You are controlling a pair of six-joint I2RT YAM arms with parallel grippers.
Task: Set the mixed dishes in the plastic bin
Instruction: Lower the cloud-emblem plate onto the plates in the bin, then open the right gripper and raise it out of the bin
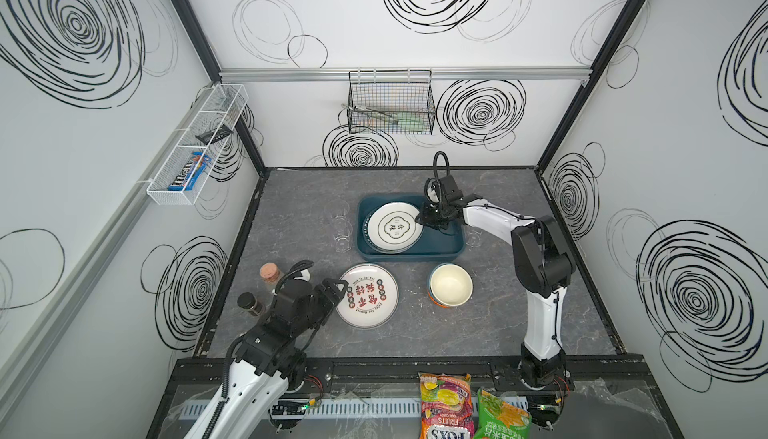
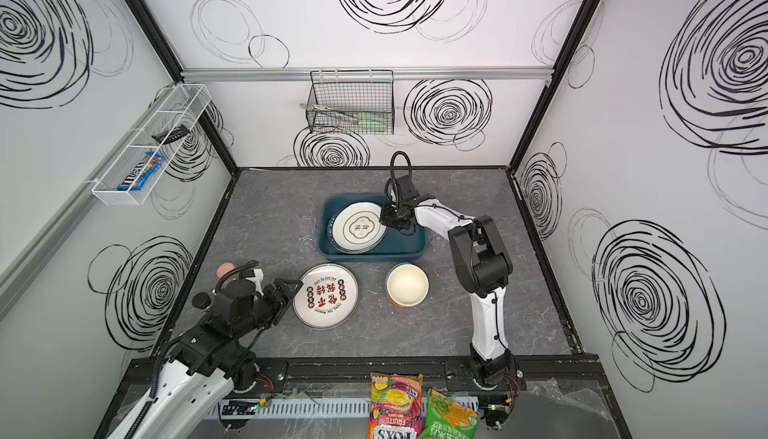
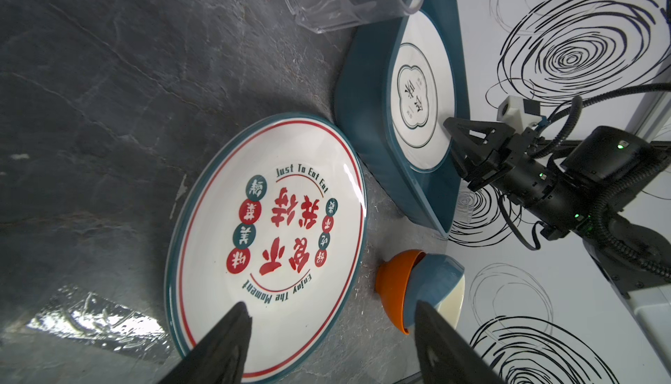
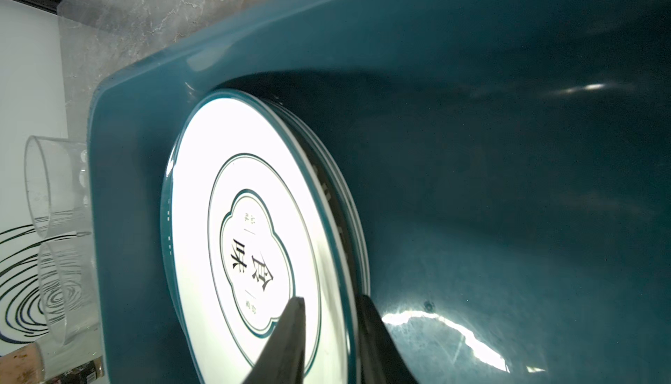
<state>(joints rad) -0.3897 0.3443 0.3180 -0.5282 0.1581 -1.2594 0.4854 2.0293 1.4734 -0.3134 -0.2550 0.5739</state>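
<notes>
White 'Enjoy The Moment' plate (image 1: 367, 295) by spread L hand (image 3: 329, 304); R hand (image 4: 329, 298) parted astride 食味 plate (image 4: 203, 197).

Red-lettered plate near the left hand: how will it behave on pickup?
The red-lettered plate shows glossy highlights, so it is probably slippery in a pinch. It lies flat on the table with a low rim, so a grip likely must catch the edge. It looks rigid and breakable, and would likely chip if dropped.
</notes>
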